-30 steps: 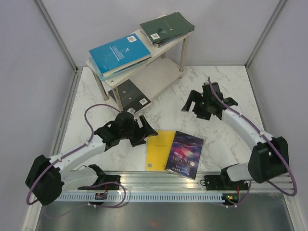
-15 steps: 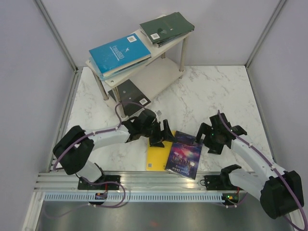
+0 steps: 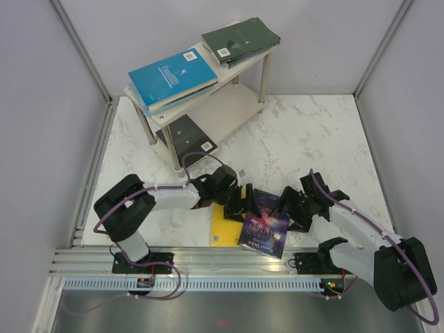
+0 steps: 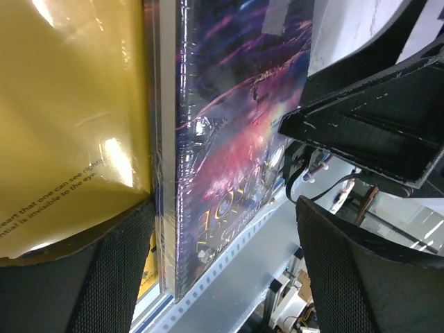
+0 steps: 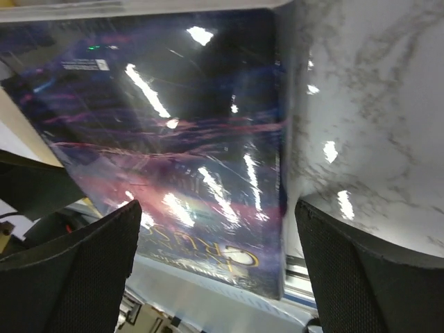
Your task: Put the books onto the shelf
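Quick status for you: I'd guess the job's roughly two-thirds done. On the top board of the shelf (image 3: 225, 111) you've got a light blue book (image 3: 172, 75) on a small stack at the left end and a pile of dark green books (image 3: 241, 38) at the right end. A black book (image 3: 189, 135) sits tilted at the shelf's near-left corner. I can't tell if it's on the lower board or just leaning there.

What's definitely left is 2 books lying flat on the marble table (image 3: 312, 132) near the arm bases. One is the yellow book (image 3: 225, 220). The other is the dark blue pictorial book (image 3: 266, 225), and its left edge overlaps the yellow one.

Both pincers are down at that dark book and both are released, holding nothing. Your left gripper (image 3: 241, 201) hangs over its far-left corner with 1 finger above the yellow cover, and the dark book's left edge runs through the gap between the fingers. Your right gripper (image 3: 291, 208) is at the far-right corner, spread wide, with 1 finger above the cover and 1 above bare marble.
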`<act>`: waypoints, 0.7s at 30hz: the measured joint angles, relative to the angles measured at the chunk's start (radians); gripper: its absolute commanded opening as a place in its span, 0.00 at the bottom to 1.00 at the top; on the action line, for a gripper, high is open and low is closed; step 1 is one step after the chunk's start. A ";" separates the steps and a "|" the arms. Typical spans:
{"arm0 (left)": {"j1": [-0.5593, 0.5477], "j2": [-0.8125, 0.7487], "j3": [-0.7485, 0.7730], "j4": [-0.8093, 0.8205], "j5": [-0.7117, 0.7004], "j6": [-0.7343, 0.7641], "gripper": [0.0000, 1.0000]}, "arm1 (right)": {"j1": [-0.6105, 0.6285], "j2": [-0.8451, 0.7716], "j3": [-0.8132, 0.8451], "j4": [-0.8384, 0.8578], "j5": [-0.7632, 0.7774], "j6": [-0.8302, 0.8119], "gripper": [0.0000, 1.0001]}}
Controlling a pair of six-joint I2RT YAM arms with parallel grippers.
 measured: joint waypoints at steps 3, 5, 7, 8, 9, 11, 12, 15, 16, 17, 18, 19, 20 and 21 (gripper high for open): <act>-0.008 0.005 0.002 0.008 0.001 0.000 0.84 | -0.001 0.023 -0.012 0.056 -0.050 0.014 0.95; -0.008 0.005 0.002 0.008 0.003 0.000 0.82 | -0.006 0.037 -0.021 0.087 -0.079 0.025 0.94; -0.008 0.006 0.002 0.011 0.006 0.000 0.80 | -0.006 0.053 -0.030 0.130 -0.117 0.037 0.93; -0.008 0.007 0.002 0.013 0.008 0.000 0.76 | -0.006 0.063 -0.034 0.152 -0.137 0.043 0.93; -0.010 0.008 0.002 0.016 0.011 0.000 0.74 | -0.006 0.071 -0.038 0.171 -0.152 0.049 0.93; -0.011 0.010 0.002 0.029 0.026 -0.002 0.66 | -0.006 0.080 -0.044 0.201 -0.173 0.058 0.92; -0.012 0.010 0.002 0.039 0.033 -0.004 0.60 | -0.006 0.082 -0.047 0.215 -0.183 0.061 0.92; -0.014 0.010 0.002 0.072 0.051 -0.009 0.42 | -0.006 0.089 -0.051 0.234 -0.197 0.064 0.91; -0.014 0.010 0.001 0.068 0.051 -0.009 0.37 | -0.007 0.090 -0.052 0.240 -0.201 0.063 0.91; -0.012 0.010 -0.003 0.063 0.051 -0.010 0.25 | -0.008 0.092 -0.053 0.243 -0.203 0.060 0.91; -0.010 0.010 -0.006 0.056 0.051 -0.011 0.21 | -0.008 0.094 -0.053 0.247 -0.206 0.058 0.91; -0.008 0.010 -0.007 0.064 0.061 -0.016 0.12 | -0.010 0.095 -0.053 0.250 -0.215 0.054 0.90; -0.006 0.003 -0.007 0.070 0.068 -0.021 0.08 | -0.014 0.094 -0.052 0.251 -0.222 0.051 0.90; -0.005 -0.006 -0.007 0.068 0.067 -0.023 0.04 | -0.017 0.090 -0.051 0.253 -0.227 0.047 0.90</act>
